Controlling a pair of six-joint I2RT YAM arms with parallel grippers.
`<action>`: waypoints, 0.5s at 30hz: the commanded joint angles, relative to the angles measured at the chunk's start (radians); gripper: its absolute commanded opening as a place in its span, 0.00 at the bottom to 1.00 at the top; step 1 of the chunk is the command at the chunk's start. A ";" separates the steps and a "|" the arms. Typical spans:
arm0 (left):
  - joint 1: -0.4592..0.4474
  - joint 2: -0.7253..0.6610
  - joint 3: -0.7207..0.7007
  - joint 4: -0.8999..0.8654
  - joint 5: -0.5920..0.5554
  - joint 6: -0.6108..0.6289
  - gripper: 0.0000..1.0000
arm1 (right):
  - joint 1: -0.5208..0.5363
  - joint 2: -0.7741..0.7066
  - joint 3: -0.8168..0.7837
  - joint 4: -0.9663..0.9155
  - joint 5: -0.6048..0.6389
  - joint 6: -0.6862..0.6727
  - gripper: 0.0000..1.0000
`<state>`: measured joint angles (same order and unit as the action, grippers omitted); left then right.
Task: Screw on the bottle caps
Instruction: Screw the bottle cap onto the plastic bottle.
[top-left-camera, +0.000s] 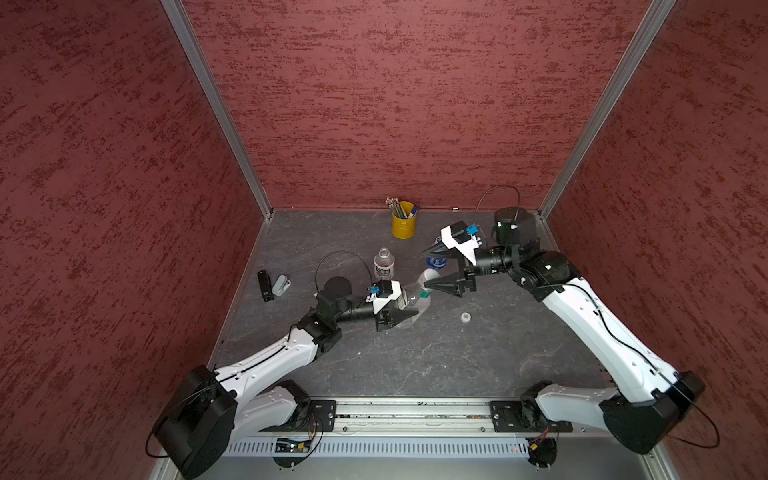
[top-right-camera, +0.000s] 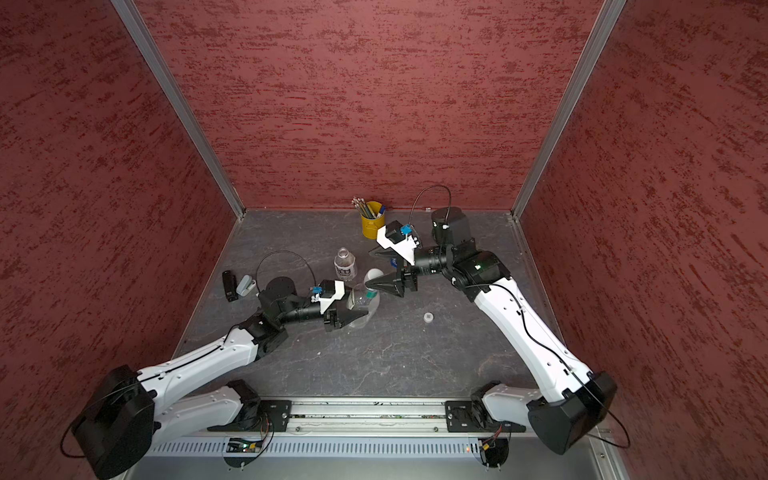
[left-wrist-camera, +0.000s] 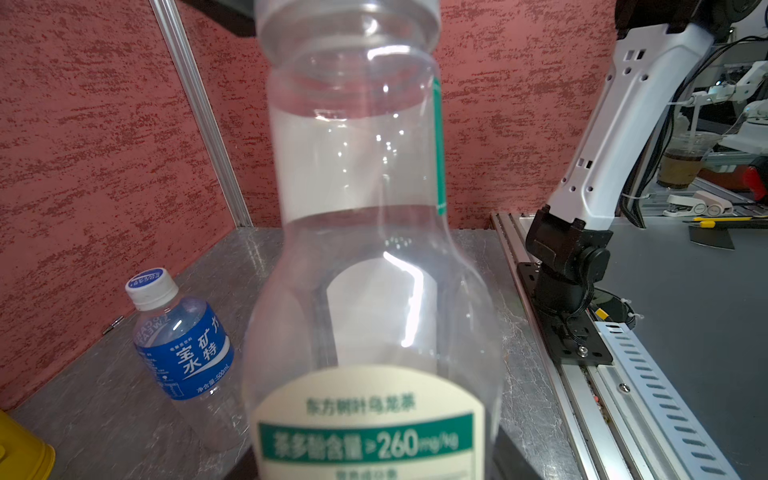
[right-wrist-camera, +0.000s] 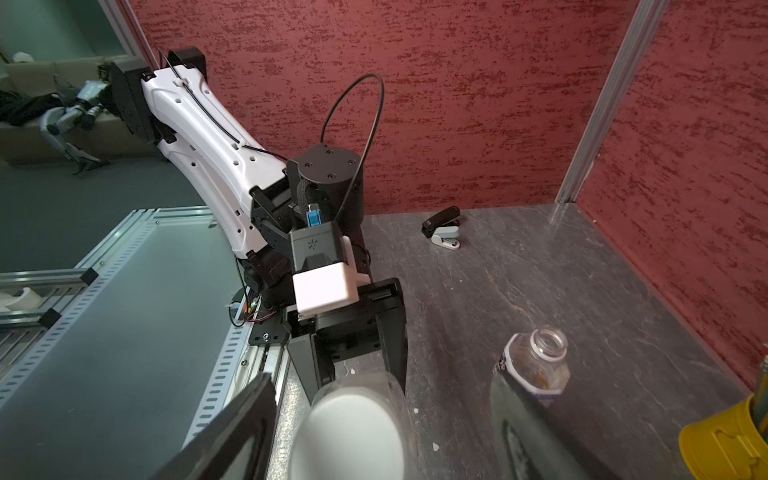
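Note:
My left gripper (top-left-camera: 405, 309) is shut on the body of the clear bottle with the green neck band (top-left-camera: 415, 300) (left-wrist-camera: 365, 187), held tilted above the table. A wide white cap (top-left-camera: 428, 275) (right-wrist-camera: 349, 432) sits on its mouth. My right gripper (top-left-camera: 430, 269) (right-wrist-camera: 374, 440) is open, with a finger on either side of that cap and a gap on both sides. The white-labelled bottle (top-left-camera: 383, 264) (right-wrist-camera: 536, 365) stands uncapped behind. The blue-labelled bottle (left-wrist-camera: 183, 349) wears its blue-and-white cap (left-wrist-camera: 150, 286). A small white cap (top-left-camera: 465, 317) (top-right-camera: 428, 317) lies on the table.
A yellow pencil cup (top-left-camera: 403, 224) stands at the back wall. A grey stapler (top-left-camera: 281, 285) and a black object (top-left-camera: 264, 286) lie at the left edge of the table (top-left-camera: 415, 365). Red walls close in three sides.

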<state>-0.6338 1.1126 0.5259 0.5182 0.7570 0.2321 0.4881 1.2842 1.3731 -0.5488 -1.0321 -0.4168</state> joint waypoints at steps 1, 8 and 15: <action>0.002 -0.012 0.028 0.029 0.024 -0.024 0.47 | -0.003 0.013 0.014 0.067 -0.083 0.019 0.76; 0.001 -0.017 0.027 0.029 0.019 -0.022 0.47 | -0.001 0.044 0.016 0.093 -0.140 0.060 0.60; 0.002 -0.021 0.034 0.040 0.009 -0.021 0.47 | -0.001 0.058 0.035 0.023 -0.127 0.039 0.51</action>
<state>-0.6331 1.1122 0.5278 0.5217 0.7559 0.2131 0.4881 1.3327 1.3769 -0.5030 -1.1580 -0.3717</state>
